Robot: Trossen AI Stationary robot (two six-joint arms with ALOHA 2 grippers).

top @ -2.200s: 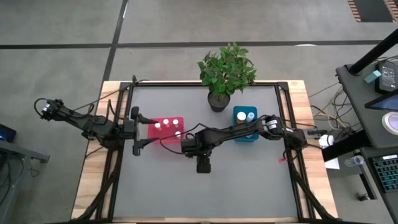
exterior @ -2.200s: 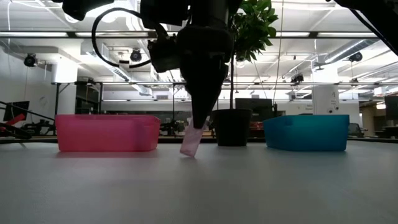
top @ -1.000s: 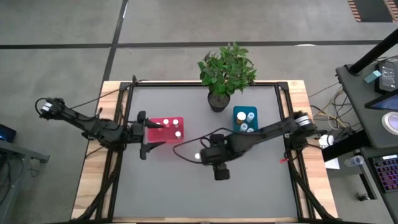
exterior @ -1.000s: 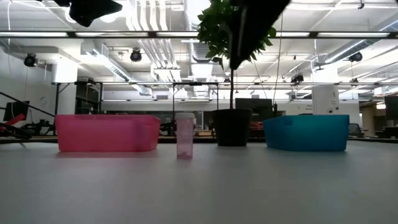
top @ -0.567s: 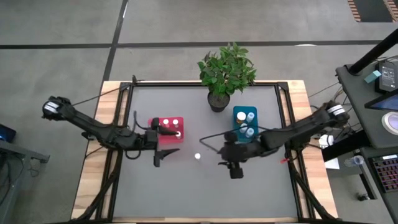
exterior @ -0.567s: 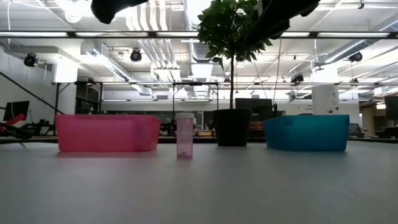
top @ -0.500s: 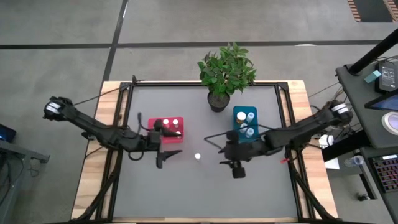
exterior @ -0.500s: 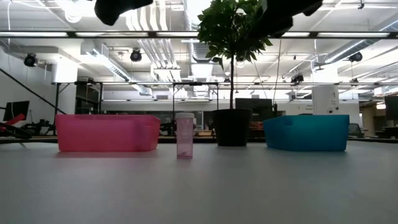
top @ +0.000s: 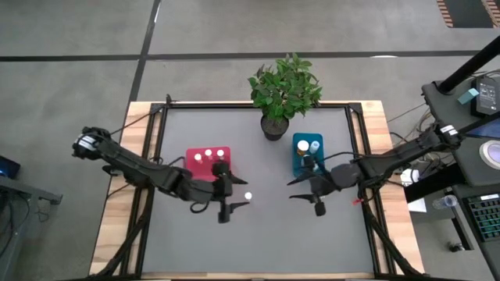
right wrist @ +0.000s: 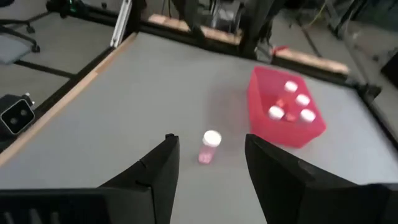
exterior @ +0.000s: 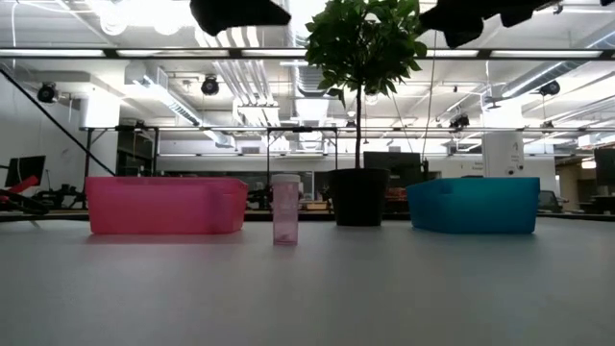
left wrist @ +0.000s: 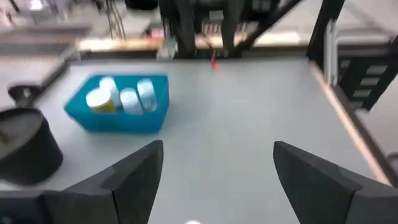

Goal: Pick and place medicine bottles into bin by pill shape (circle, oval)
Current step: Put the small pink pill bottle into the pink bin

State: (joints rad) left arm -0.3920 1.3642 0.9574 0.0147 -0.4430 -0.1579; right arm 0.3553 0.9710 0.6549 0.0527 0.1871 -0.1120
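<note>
One small bottle (top: 248, 197) with a white cap and a pinkish body stands upright on its base on the grey table, between the red bin (top: 193, 165) and the teal bin (top: 296, 160). It also shows in the low view (exterior: 285, 209) and the right wrist view (right wrist: 209, 147). My left gripper (top: 233, 204) is open and empty, above the table just left of the bottle, fingers pointing right. My right gripper (top: 297, 189) is open and empty, raised in front of the teal bin, facing the bottle. The red bin (right wrist: 261, 99) holds several bottles. The teal bin (left wrist: 124, 121) holds four, one orange-tinted.
A dark pot with a green plant (top: 281, 90) stands at the table's far edge, between the bins; its pot (exterior: 358, 197) shows in the low view. Bare grey table lies toward the near edge. Black frame rails run along the table's left and right sides.
My right gripper has drawn back from the bottle toward the table's right edge. My left gripper has gone from the red bin toward the right and near, up beside the bottle. The bottle was tilted in my right gripper and now stands upright on the table.
</note>
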